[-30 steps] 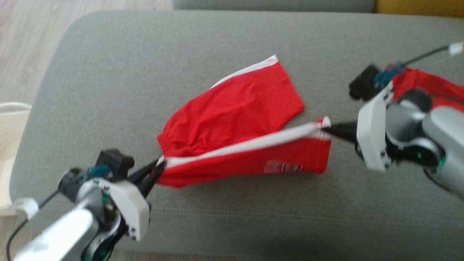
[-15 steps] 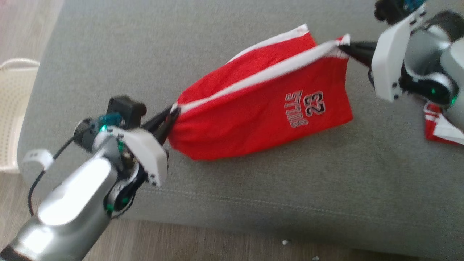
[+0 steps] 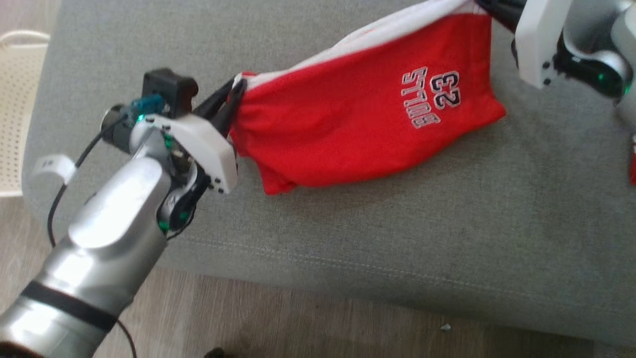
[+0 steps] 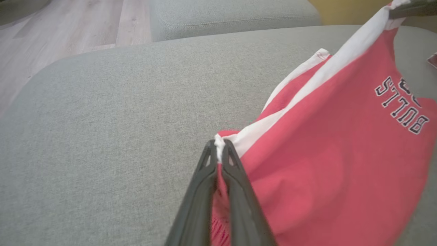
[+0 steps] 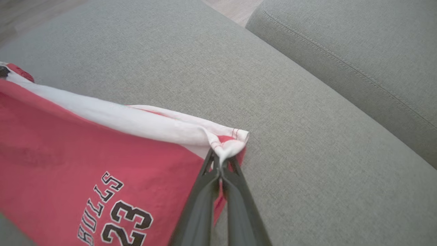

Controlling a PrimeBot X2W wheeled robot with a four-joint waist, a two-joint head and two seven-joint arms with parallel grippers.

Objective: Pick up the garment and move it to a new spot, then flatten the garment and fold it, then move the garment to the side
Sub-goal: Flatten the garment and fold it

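Grey sofa cushion (image 3: 348, 214) spreading beneath both hands; red garment (image 3: 357, 114) hanging stretched between them; left hand (image 4: 218, 148) clenching on one white-striped corner; right hand (image 5: 222, 159) clenching on the opposite corner; pale basket (image 3: 20, 114) standing at left hand's outer side.

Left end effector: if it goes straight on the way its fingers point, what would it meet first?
The left end effector is shut on the red shorts, so that cloth comes first; beyond it probably the grey cushion, depth unclear.
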